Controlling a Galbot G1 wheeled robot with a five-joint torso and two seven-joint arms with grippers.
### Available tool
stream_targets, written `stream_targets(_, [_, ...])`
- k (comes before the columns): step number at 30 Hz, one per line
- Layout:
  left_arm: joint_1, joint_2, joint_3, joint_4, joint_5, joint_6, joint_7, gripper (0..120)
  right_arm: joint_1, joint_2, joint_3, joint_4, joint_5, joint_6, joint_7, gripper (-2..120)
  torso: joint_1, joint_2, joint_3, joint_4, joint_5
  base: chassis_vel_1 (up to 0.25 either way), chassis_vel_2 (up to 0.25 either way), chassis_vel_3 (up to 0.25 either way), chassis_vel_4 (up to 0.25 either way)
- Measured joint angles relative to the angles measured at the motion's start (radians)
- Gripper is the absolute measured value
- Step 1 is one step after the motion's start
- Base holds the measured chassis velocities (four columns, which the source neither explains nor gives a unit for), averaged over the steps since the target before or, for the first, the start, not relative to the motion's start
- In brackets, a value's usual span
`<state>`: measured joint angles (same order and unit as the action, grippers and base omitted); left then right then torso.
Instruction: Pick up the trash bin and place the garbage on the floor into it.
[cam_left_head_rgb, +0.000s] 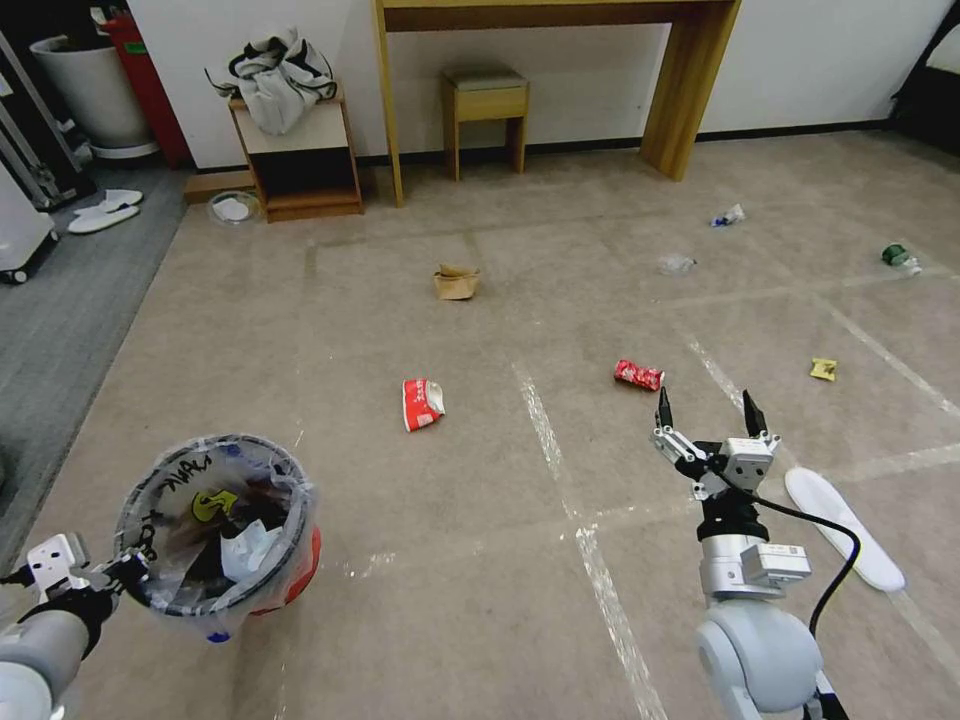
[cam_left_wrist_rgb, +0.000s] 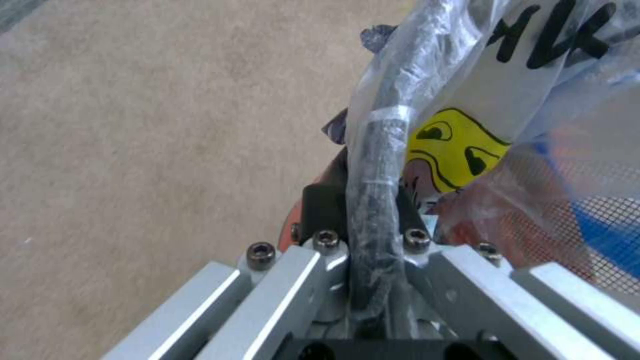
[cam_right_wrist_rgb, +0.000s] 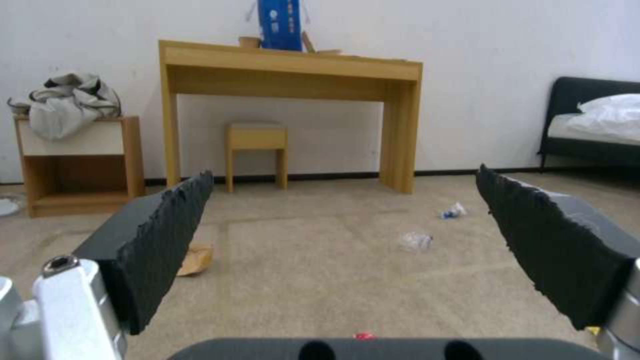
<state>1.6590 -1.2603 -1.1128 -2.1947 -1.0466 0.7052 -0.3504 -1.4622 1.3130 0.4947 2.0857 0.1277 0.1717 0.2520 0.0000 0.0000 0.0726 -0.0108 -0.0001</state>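
Left gripper (cam_left_head_rgb: 125, 570), at the near left corner of the floor (cam_left_head_rgb: 420, 600), is clamped on the black rim of the trash bin (cam_left_head_rgb: 215, 530), holding it off the carpet; the bin is round red plastic, lined with a crinkled clear bag bearing black writing. Beige short-pile carpet crossed by shiny tape lines runs back to a white wall with a wooden desk (cam_left_head_rgb: 560, 15) and stool (cam_left_head_rgb: 485, 105). Garbage lies ahead: a red-and-white wrapper (cam_left_head_rgb: 422, 403), a brown paper bag (cam_left_head_rgb: 456, 282) farther back, a crushed red can (cam_left_head_rgb: 638, 375) just beyond the right gripper (cam_left_head_rgb: 707, 410), whose serrated black fingers (cam_right_wrist_rgb: 160, 235) stand wide apart and empty, and a yellow wrapper (cam_left_head_rgb: 823, 369) near the right edge.
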Motion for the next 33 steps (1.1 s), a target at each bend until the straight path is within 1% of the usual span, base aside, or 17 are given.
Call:
stream_targets(13, [-0.001,-0.005,0.001,0.007,0.003,0.0,0.0,0,0.007,0.003,-0.013,-0.018,-0.003,0.003,0.001,100,0.0,0.0,0.0,0.0,0.0001,-0.115,0.119,0.122,-0.105])
stream_targets(33, [0.006,-0.011,-0.002,0.001,0.006,-0.002,0.0,0,0.009,0.006,-0.02,-0.023,-0.01,0.009,0.005,100,0.0,0.0,0.0,0.0001,0.0,-0.129,0.129,0.126,-0.137])
